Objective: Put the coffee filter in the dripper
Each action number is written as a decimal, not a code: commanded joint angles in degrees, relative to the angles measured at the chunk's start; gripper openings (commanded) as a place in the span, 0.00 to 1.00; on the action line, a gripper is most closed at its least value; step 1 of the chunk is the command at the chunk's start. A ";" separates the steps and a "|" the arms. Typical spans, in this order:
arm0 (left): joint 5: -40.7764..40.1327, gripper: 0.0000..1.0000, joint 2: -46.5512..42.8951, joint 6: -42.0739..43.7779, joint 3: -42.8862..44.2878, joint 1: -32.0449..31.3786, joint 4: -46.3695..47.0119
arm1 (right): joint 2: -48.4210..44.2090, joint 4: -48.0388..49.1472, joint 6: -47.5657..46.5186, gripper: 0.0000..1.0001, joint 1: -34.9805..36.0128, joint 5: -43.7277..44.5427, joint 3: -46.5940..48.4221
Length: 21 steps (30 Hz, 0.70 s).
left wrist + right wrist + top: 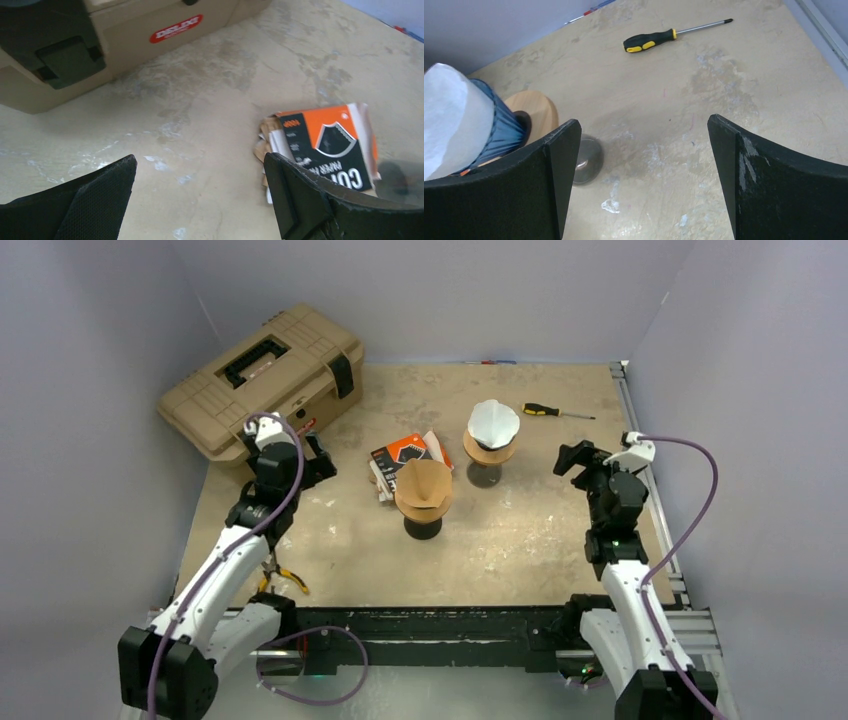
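Here, the right gripper has its fingers wide apart and holds nothing, and so does the left gripper. Near the right one, a white coffee filter sits in the blue dripper. Near the left one lies an orange filter pack.

Scuffed, stained beige table spreads beneath and ahead of both jaws; plain lavender-grey walls enclose it beyond them, evenly and softly lit.
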 commanded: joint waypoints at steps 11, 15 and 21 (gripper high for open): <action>-7.86 0.99 2.12 3.56 -10.56 9.68 23.97 | 15.29 35.35 -7.70 0.99 -0.11 9.79 -10.12; -11.59 0.99 2.02 6.14 -11.53 9.69 26.52 | 22.26 45.22 -9.43 0.99 -0.11 12.61 -11.85; -7.17 0.99 9.01 14.45 -13.43 9.68 34.60 | 28.68 61.37 -12.61 0.99 -0.02 7.31 -16.18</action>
